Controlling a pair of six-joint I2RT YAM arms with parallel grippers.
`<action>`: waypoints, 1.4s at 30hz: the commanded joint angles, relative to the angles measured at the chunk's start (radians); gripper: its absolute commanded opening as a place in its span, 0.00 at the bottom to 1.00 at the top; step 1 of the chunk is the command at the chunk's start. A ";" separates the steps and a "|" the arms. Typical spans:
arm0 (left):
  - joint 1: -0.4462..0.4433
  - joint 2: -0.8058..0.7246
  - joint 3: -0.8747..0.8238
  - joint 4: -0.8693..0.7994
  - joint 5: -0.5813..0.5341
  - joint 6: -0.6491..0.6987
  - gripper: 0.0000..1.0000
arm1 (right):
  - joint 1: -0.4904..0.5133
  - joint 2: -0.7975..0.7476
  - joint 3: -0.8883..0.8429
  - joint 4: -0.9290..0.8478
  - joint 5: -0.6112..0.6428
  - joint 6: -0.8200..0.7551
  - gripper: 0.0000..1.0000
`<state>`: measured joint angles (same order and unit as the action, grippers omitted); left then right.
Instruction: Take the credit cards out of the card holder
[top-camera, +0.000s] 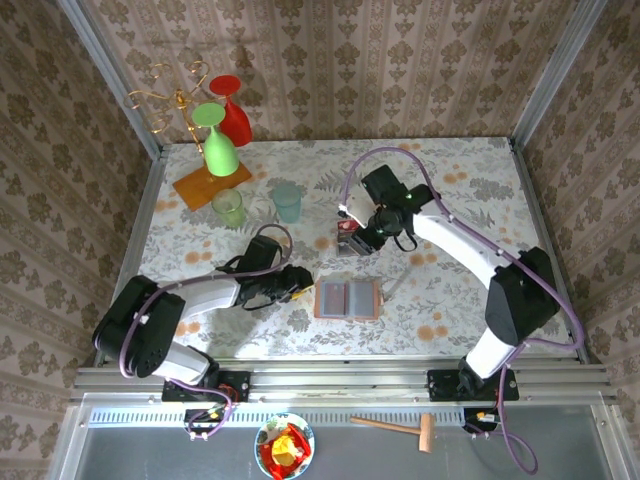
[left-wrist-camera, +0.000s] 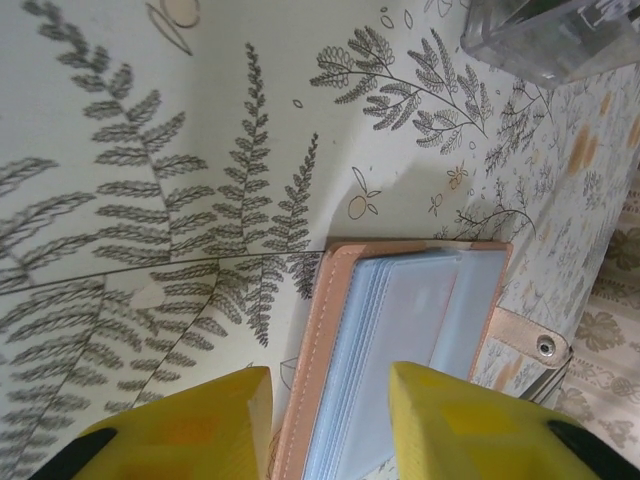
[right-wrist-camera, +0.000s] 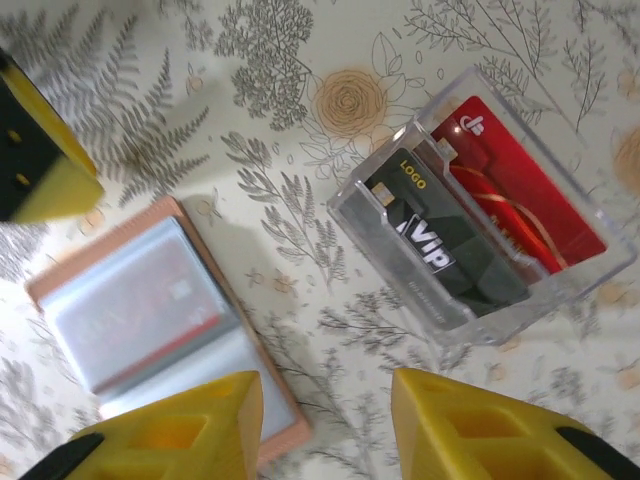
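The card holder (top-camera: 347, 299) lies open and flat on the table, salmon outside with grey-blue pockets (left-wrist-camera: 410, 320). One pocket shows a card with a reddish band (right-wrist-camera: 140, 300). My left gripper (top-camera: 300, 283) is open at the holder's left edge, its yellow fingers (left-wrist-camera: 190, 430) apart over the stitched border, gripping nothing. A clear tray (right-wrist-camera: 560, 270) holds two credit cards, a black VIP one (right-wrist-camera: 440, 250) and a red one (right-wrist-camera: 520, 195). My right gripper (right-wrist-camera: 325, 430) is open and empty above the bare table between the holder (right-wrist-camera: 275, 400) and the tray (top-camera: 350, 240).
A gold glass rack on an orange base (top-camera: 210, 185) stands at the back left with green (top-camera: 218, 140) and red (top-camera: 233, 115) goblets. Small tumblers (top-camera: 286, 200) stand beside it. A wooden mallet (top-camera: 400, 426) and a bowl (top-camera: 284, 447) lie below the table's front rail.
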<state>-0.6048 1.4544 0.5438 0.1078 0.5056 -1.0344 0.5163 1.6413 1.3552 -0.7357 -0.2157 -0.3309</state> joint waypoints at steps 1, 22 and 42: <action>-0.017 0.016 -0.002 0.045 0.027 0.016 0.39 | 0.010 -0.061 -0.062 0.118 -0.077 0.195 0.42; -0.123 0.053 -0.064 0.162 0.000 -0.064 0.42 | 0.041 -0.235 -0.245 0.183 -0.064 0.391 0.44; -0.118 -0.033 -0.034 0.101 -0.054 -0.058 0.36 | 0.047 -0.334 -0.469 0.324 -0.084 0.978 0.30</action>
<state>-0.7250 1.4513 0.4820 0.2550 0.4736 -1.1034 0.5549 1.3323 0.8989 -0.4244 -0.2737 0.5320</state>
